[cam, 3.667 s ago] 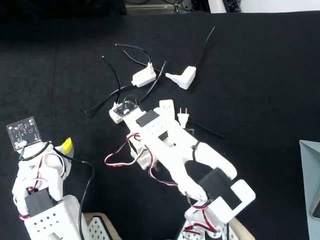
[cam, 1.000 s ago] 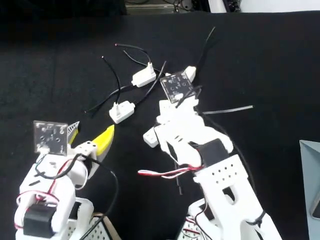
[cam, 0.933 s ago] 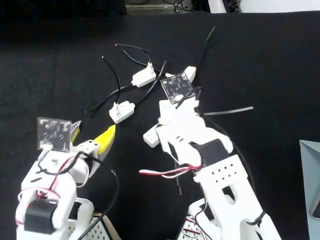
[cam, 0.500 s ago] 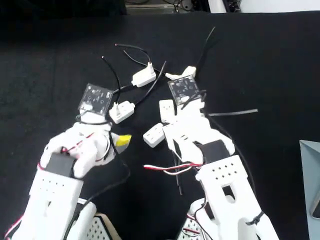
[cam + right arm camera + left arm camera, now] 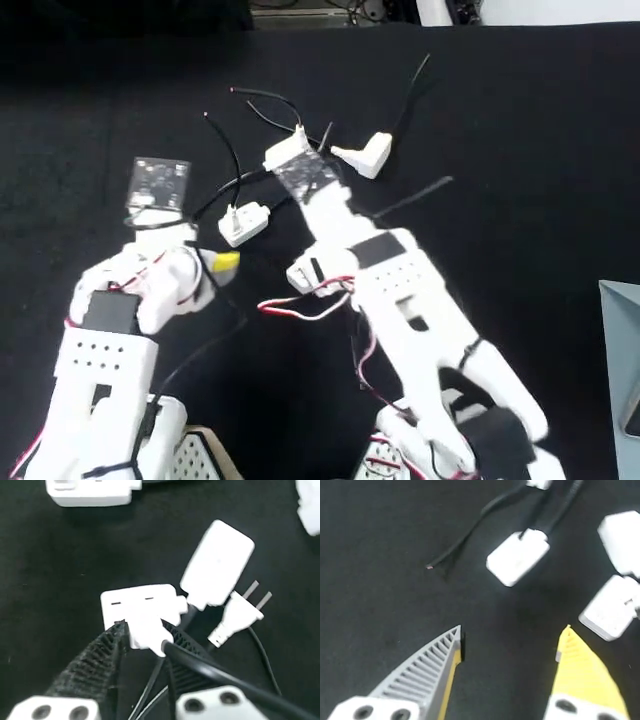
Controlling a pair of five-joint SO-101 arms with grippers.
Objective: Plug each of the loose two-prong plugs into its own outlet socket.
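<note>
My right gripper (image 5: 147, 632) is shut on a white two-prong plug (image 5: 146, 629) with a black cord, and the plug's front touches a white outlet block (image 5: 135, 601) with two slots. Beside them lie a second white block (image 5: 217, 562) and a loose two-prong plug (image 5: 241, 612). From above, the right arm's gripper covers that spot near a white outlet (image 5: 290, 150). My left gripper (image 5: 512, 630) is open above bare cloth. Ahead of it lies a corded white plug (image 5: 517, 557), which the high view shows too (image 5: 243, 222).
A white angled adapter (image 5: 365, 155) lies at the back, and a white block (image 5: 305, 272) rests beside the right arm. Black cords (image 5: 225, 150) trail across the black table (image 5: 520, 130). A grey bin edge (image 5: 620, 350) stands at the far right.
The right arm swung forward with its corded plug toward the back outlet. The left arm moved right and forward, with its gripper still open.
</note>
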